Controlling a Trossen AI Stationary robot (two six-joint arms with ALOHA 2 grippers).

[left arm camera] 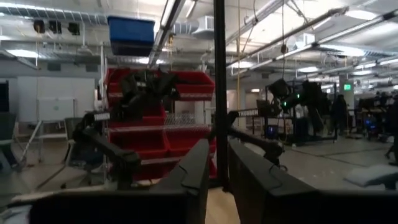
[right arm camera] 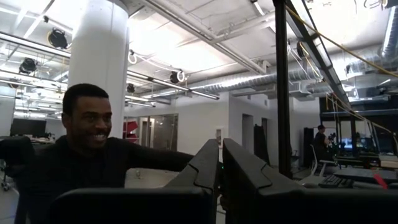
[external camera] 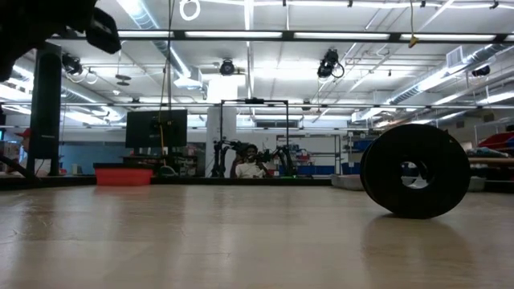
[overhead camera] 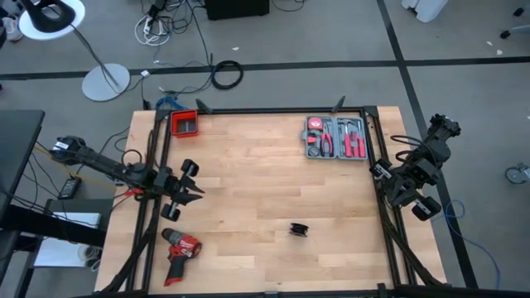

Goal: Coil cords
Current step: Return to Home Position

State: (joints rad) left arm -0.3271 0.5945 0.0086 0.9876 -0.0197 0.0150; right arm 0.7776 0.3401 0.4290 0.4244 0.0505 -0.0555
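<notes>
From above, the spooled cord [overhead camera: 299, 228] is seen in the worktop's [overhead camera: 265, 178] front half, well apart from the red drill [overhead camera: 180, 251] at the front-left corner. At table level it is stood on its rim, axis front-to-back. The left gripper [left arm camera: 217, 152] and right gripper [right arm camera: 219, 149], at the side edges, are held nearly closed and empty.

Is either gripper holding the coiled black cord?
No: the coiled cord lies alone on the table, with the left gripper at the left edge and the right gripper at the right edge.
</notes>
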